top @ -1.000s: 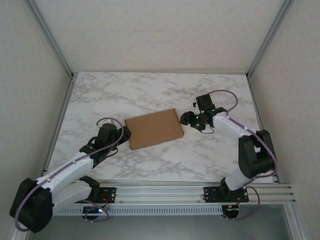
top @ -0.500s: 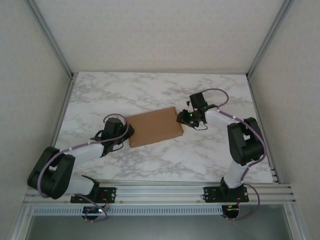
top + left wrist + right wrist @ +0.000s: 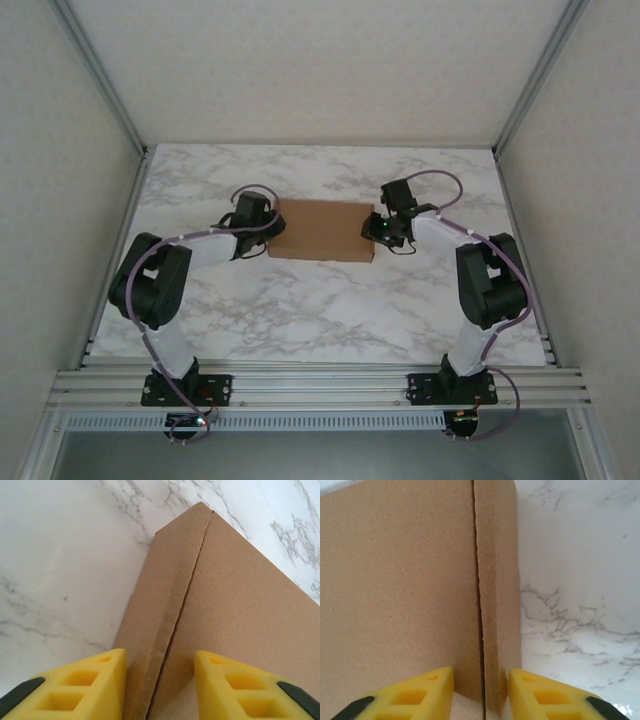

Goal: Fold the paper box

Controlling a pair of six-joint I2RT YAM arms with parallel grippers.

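The left end effector (image 3: 160,690) seems clamped on the left end of the flat brown cardboard paper box (image 3: 320,230). The right end effector (image 3: 480,695) grasps its right end. The box sits mid-frame on the white marble table (image 3: 330,310), its long axis running left-right. The left arm (image 3: 160,280) and the right arm (image 3: 485,280) reach inward with bent elbows.

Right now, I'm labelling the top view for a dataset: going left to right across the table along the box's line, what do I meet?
In order: left arm → left gripper → paper box → right gripper → right arm, all over the marble table.
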